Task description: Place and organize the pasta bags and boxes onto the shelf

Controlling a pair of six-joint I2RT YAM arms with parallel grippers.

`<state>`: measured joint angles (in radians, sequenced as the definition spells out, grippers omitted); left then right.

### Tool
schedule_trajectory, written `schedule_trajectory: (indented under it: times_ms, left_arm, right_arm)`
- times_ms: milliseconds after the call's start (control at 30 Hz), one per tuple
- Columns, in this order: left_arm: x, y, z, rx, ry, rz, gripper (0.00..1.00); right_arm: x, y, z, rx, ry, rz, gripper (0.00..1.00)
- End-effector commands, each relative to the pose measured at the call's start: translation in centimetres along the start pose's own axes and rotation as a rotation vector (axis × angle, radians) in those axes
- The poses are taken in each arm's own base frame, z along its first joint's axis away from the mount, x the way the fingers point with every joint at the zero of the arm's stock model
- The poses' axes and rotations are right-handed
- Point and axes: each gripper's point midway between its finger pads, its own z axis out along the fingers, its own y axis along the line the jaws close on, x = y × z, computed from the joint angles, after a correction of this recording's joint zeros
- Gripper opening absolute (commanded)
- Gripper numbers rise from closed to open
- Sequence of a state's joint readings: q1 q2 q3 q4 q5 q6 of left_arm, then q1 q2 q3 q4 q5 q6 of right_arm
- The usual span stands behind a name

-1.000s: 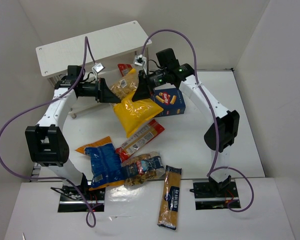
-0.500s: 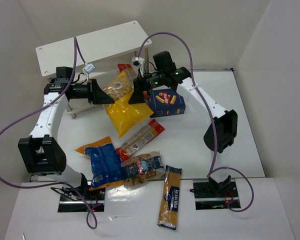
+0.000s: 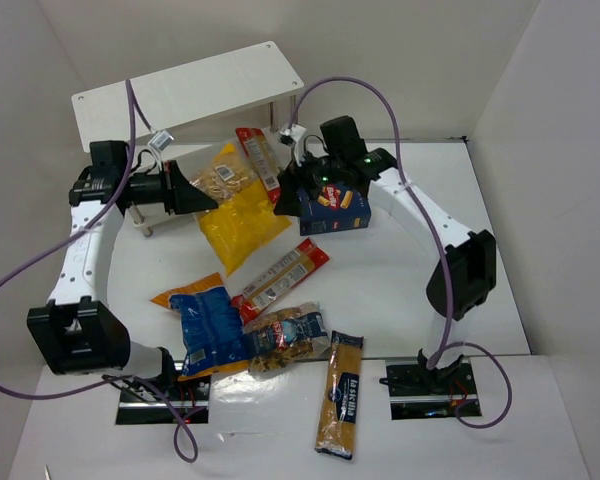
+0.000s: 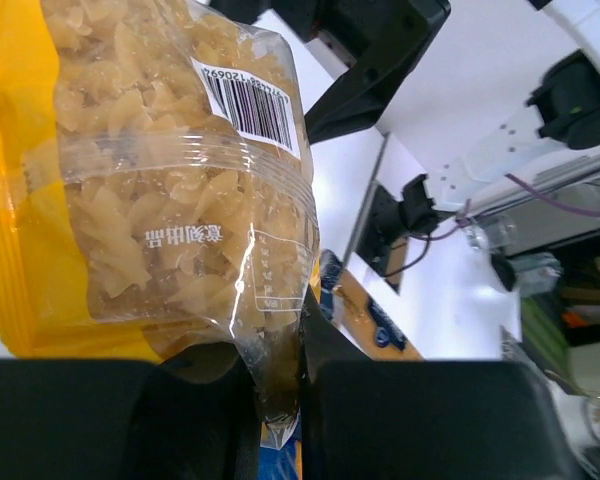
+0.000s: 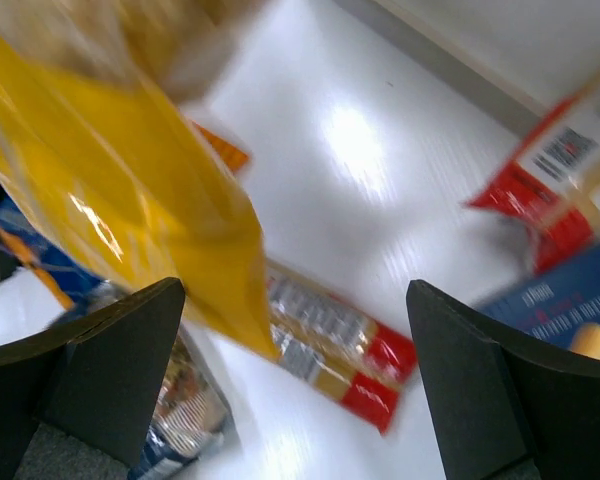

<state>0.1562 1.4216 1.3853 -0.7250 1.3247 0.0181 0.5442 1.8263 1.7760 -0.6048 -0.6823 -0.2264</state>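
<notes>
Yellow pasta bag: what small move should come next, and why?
Probably the left tool should lift the yellow bag toward the shelf: it alone pinches the bag's clear end, the right tool stands open, and the shelf stands close by.

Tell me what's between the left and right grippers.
The yellow bag, seen in the top view: the left gripper is shut on its clear end, the right gripper open beside it.
</notes>
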Motion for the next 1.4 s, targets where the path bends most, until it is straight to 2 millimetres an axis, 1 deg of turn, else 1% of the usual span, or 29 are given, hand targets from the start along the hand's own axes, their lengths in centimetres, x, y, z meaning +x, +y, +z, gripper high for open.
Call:
schedule_trajectory:
  times_ms: [0, 33, 67, 100, 167, 200, 267, 333, 367, 400, 467, 500, 567, 600, 667, 700, 733, 767, 833, 900, 1000, 1033, 1067, 1133, 1200, 1233, 1267, 1300, 1367]
  left_arm:
    - [-1.8, -3.2, -1.3, 0.037, -0.061, 0.179, 0.0]
    - [-2.2, -3.3, -1.4, 0.009, -0.075, 0.201, 0.0]
    - [-2.3, -2.3, -1.4, -0.052, -0.085, 0.202, 0.0]
    - [-2.1, -1.7, -1.6, -0.083, -0.096, 0.199, 0.0]
    - [-2.6, -0.3, -1.9, -0.173, -0.122, 0.21, 0.0]
    - [-2.9, -0.6, -2.1, -0.2, -0.134, 0.236, 0.0]
    - [-3.6, -0.6, -2.5, -0.253, -0.153, 0.264, 0.0]
    - [-5.0, -1.2, -3.3, -0.308, -0.185, 0.298, 0.0]
    - [-5.7, -2.1, -3.6, -0.317, -0.201, 0.318, 0.0]
    - [-7.1, -3.1, -4.0, -0.335, -0.225, 0.352, 0.0]
    - [-8.5, -4.6, -4.9, -0.358, -0.259, 0.383, 0.0]
    - [-10.0, -6.1, -5.4, -0.378, -0.29, 0.423, 0.0]
    - [-11.4, -7.5, -6.2, -0.399, -0.323, 0.447, 0.0]
    - [-12.5, -9.1, -6.6, -0.404, -0.348, 0.488, 0.0]
    - [-13.7, -10.2, -7.4, -0.435, -0.382, 0.518, 0.0]
    - [-14.4, -10.3, -8.1, -0.476, -0.411, 0.52, 0.0]
    - [-15.1, -11.3, -8.4, -0.487, -0.43, 0.551, 0.0]
    - [-15.5, -11.6, -8.7, -0.498, -0.446, 0.549, 0.0]
    - [-16.4, -11.6, -9.6, -0.556, -0.484, 0.559, 0.0]
    - [-17.2, -12.4, -10.1, -0.576, -0.511, 0.589, 0.0]
    - [-18.5, -12.0, -11.5, -0.655, -0.564, 0.595, 0.0]
    - [-19.2, -12.3, -12.1, -0.687, -0.595, 0.61, 0.0]
    - [-19.4, -11.7, -12.3, -0.706, -0.601, 0.598, 0.0]
    - [-20.3, -11.5, -13.4, -0.758, -0.639, 0.605, 0.0]
    - [-21.1, -11.4, -13.9, -0.773, -0.657, 0.619, 0.0]
    - [-21.5, -10.9, -14.2, -0.791, -0.665, 0.611, 0.0]
    - [-22.2, -11.2, -14.5, -0.799, -0.683, 0.629, 0.0]
    - [-22.6, -10.6, -14.9, -0.818, -0.688, 0.621, 0.0]
    - [-23.4, -10.5, -15.5, -0.833, -0.709, 0.623, 0.0]
  right_arm:
    - [-1.4, -1.7, -3.7, 0.149, -0.06, -0.101, 1.0]
    - [-1.0, -2.1, -4.6, 0.188, -0.059, -0.106, 1.0]
    - [-0.6, -2.5, -5.2, 0.214, -0.055, -0.109, 1.0]
    - [0.5, -2.9, -5.4, 0.246, -0.031, -0.095, 1.0]
    - [0.8, -3.1, -6.5, 0.285, -0.028, -0.118, 1.0]
    - [1.9, -3.2, -6.5, 0.292, -0.006, -0.114, 1.0]
    - [2.5, -3.4, -7.5, 0.346, 0.008, -0.128, 1.0]
    - [4.4, -4.0, -8.0, 0.383, 0.053, -0.116, 1.0]
    - [4.7, -4.4, -8.7, 0.421, 0.063, -0.126, 1.0]
    - [6.1, -4.8, -8.8, 0.433, 0.097, -0.103, 1.0]
    - [7.0, -5.2, -9.3, 0.459, 0.122, -0.096, 1.0]
    - [7.8, -5.0, -9.5, 0.464, 0.141, -0.086, 1.0]
    - [9.2, -5.3, -9.8, 0.478, 0.165, -0.058, 1.0]
    - [9.5, -5.4, -10.2, 0.486, 0.165, -0.05, 1.0]
    - [10.7, -5.8, -10.5, 0.503, 0.18, -0.035, 1.0]
    - [10.9, -5.6, -10.6, 0.503, 0.18, -0.035, 1.0]
    - [11.5, -5.6, -10.5, 0.499, 0.193, -0.027, 1.0]
    - [11.3, -5.8, -11.0, 0.512, 0.183, -0.025, 1.0]
    - [12.6, -5.9, -11.0, 0.511, 0.205, -0.006, 1.0]
    - [12.7, -6.1, -11.4, 0.51, 0.191, 0.004, 1.0]
    - [13.2, -6.6, -11.8, 0.51, 0.188, 0.027, 1.0]
    - [13.6, -6.9, -12.0, 0.517, 0.188, 0.033, 1.0]
    - [14.1, -6.8, -11.9, 0.505, 0.191, 0.045, 1.0]
    - [14.5, -7.1, -12.1, 0.502, 0.181, 0.069, 1.0]
    - [15.7, -7.2, -11.6, 0.494, 0.201, 0.084, 1.0]
    - [15.8, -7.4, -11.9, 0.501, 0.2, 0.089, 1.0]
    - [16.3, -7.4, -11.9, 0.507, 0.212, 0.095, 1.0]
    - [17.0, -7.4, -11.6, 0.501, 0.227, 0.107, 1.0]
    - [17.3, -7.6, -11.7, 0.499, 0.223, 0.114, 1.0]
